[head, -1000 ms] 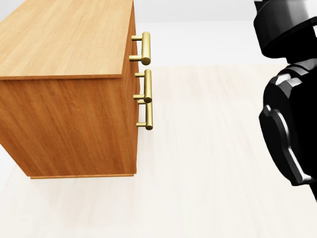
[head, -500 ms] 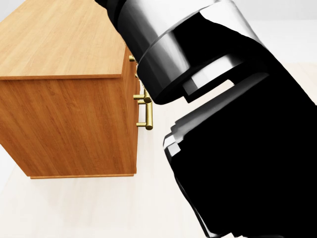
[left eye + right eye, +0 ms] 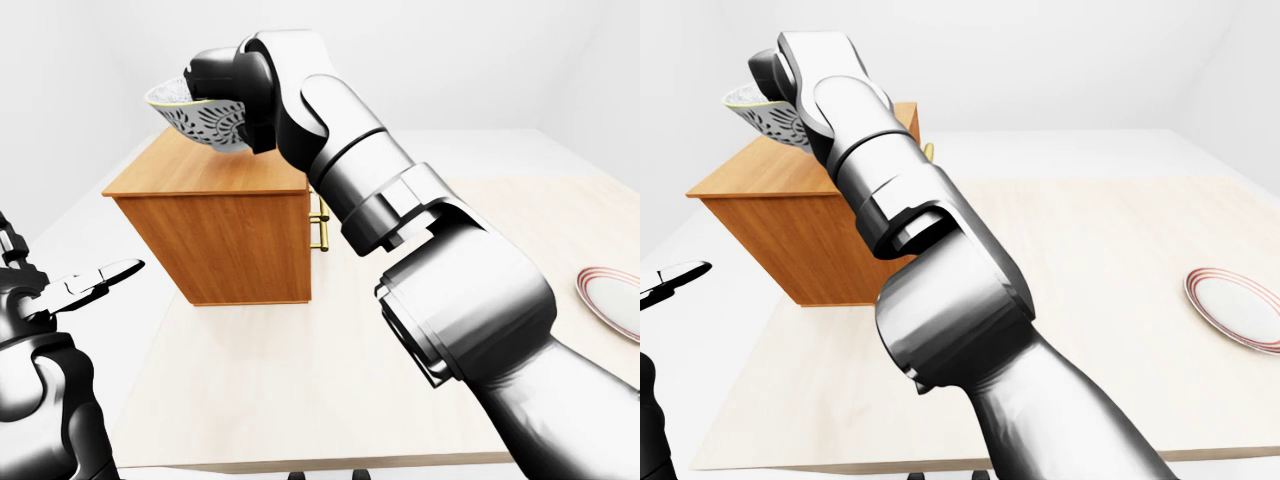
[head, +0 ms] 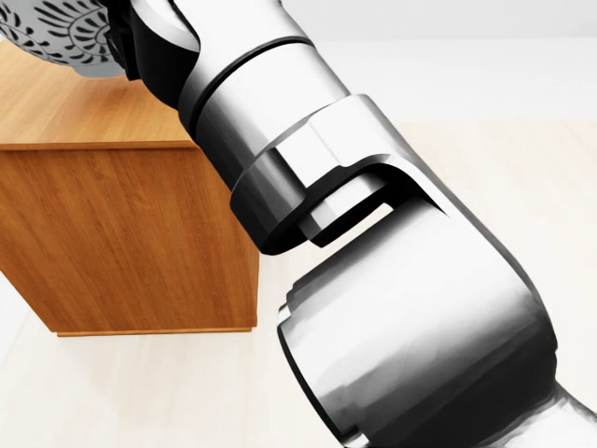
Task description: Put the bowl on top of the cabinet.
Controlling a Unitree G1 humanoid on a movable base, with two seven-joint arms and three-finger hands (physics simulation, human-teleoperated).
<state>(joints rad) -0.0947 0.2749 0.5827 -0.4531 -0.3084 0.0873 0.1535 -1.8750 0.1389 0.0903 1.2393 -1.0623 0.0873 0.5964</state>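
While the right arm is reaching across the left-eye view from lower right to upper left, the right hand [image 3: 232, 92] is gripping the bowl [image 3: 200, 125], its dark fingers [image 3: 213, 72] clamped on the rim and the side nearest the wrist. The bowl, white with a dark leafy pattern, is hanging slightly tilted over the cabinet [image 3: 240, 245], above the part of the top that lies toward the view's upper left. Whether its base is touching the wood or hovering just above it cannot be told. In the head view the bowl is peeking in at the top left corner, over the cabinet's top, and the silver arm is filling most of the picture.

The cabinet is standing on the pale bench [image 3: 330, 400], its brass handles [image 3: 322, 228] showing beside the arm. A red-rimmed plate [image 3: 610, 300] is lying well apart at the bench's right edge.

At the lower left of the left-eye view the left hand [image 3: 70, 290] is hanging off the bench, its fingers [image 3: 112, 270] spread apart and holding nothing.
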